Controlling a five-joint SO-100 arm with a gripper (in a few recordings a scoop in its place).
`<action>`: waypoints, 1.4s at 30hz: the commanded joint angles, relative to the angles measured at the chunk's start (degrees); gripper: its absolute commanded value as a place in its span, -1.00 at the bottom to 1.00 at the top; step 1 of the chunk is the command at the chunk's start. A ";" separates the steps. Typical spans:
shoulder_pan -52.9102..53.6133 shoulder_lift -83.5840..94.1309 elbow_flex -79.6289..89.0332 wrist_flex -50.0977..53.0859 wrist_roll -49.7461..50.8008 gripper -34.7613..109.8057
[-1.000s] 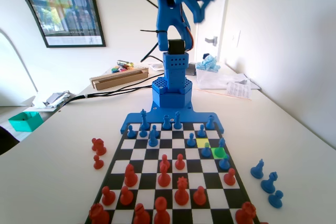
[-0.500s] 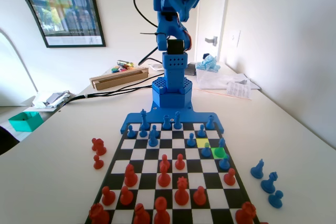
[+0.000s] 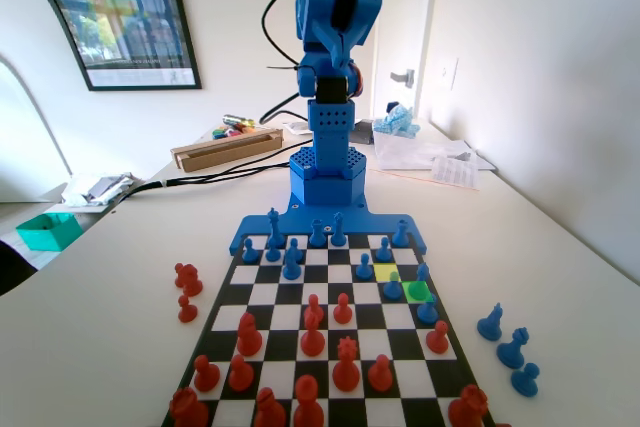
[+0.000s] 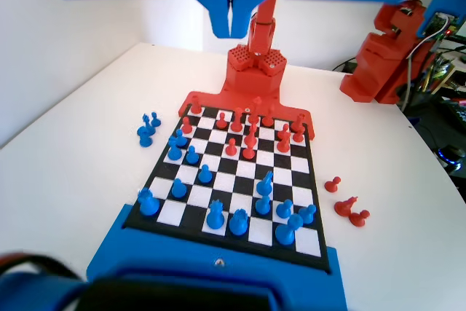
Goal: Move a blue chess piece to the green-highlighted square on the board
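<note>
The board (image 3: pixel 222 299) lies in front of the blue arm (image 3: pixel 330 107), which is folded up high over its base. The green-highlighted square (image 3: pixel 418 293) is near the board's right edge in the fixed view. A small blue chess piece (image 3: pixel 421 273) stands at that square's far edge, with its base on the green tint. In the wrist view the same piece (image 4: pixel 175 152) stands in the left column. My gripper (image 4: pixel 231 30) hangs far above the board. Its jaws are pressed together with nothing between them.
A lime-yellow square (image 3: pixel 388 273) lies diagonally behind the green one, and blue pawns (image 3: pixel 393 287) (image 3: pixel 427 311) stand close by. Red pieces (image 3: pixel 313 335) fill the near half. Three blue pieces (image 3: pixel 510 349) stand off-board on the right and red ones (image 3: pixel 187 279) on the left.
The arm's upper part has swung from the right back to the centre and folded upright over its base. No piece on the board has moved.
</note>
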 commanded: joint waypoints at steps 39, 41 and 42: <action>4.92 9.23 0.62 -3.16 -0.70 -0.51; 4.92 9.23 0.62 -3.16 -0.70 -0.51; 4.92 9.23 0.62 -3.16 -0.70 -0.51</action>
